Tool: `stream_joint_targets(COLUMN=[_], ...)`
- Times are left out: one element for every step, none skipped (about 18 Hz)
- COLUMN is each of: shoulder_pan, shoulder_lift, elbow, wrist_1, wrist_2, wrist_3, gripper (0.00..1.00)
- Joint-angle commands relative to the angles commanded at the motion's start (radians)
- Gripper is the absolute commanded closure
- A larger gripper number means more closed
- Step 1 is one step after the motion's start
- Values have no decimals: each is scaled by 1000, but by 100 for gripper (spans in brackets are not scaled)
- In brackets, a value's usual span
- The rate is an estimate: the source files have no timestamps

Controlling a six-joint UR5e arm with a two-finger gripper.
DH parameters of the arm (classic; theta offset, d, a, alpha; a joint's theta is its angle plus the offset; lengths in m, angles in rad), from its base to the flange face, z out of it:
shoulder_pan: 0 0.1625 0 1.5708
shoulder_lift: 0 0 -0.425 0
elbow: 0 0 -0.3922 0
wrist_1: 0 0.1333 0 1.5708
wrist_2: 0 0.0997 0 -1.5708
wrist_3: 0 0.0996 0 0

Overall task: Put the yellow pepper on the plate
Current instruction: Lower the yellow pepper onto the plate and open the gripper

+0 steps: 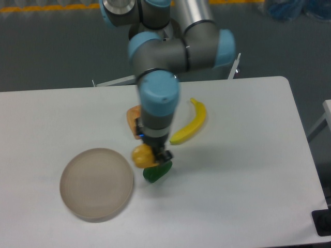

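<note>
Holding up everything else, the white table (248, 196) is seen first, as the biggest thing. Next in size is the arm (160, 57), which is bent down over the middle of the table. The plate (96, 183) is laid flat to the left of the arm's lower end, and nothing is seen on it yet. Behind the plate and to its right, the banana (190, 124) is left lying, and an orange piece of food (133, 114) is half hidden by the arm. The yellow pepper (140, 155) is pinched in the gripper (149, 154) and is kept up off the table, just to the right of the plate's rim, so it can likely be carried over the rim. The fingers are pressed against the pepper so it is not dropped. The green pepper (158, 172) is partly covered, right under the held one. A short move left is probably needed before the pepper is let go.
</note>
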Motion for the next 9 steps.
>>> stream_joint_targets(shoulder_pan=[-26,-45,-52,-60,-62,-65,-72,-77,-77], shoulder_lift=[-24,-46,-64,-80,-100,-110,-121,-129,-132], elbow=[3,0,0,0,0,0,0,-2,-2], wrist_1=[8,34,50,64,78,87,97,104,106], wrist_2=[-2,0,-2,-2,-2,0,0,1,1], wrist_3=[-28,-32,-34,-42,-57,-66,-72,-72,-72], gripper=[95,95,95,94,94,92,89,85,84])
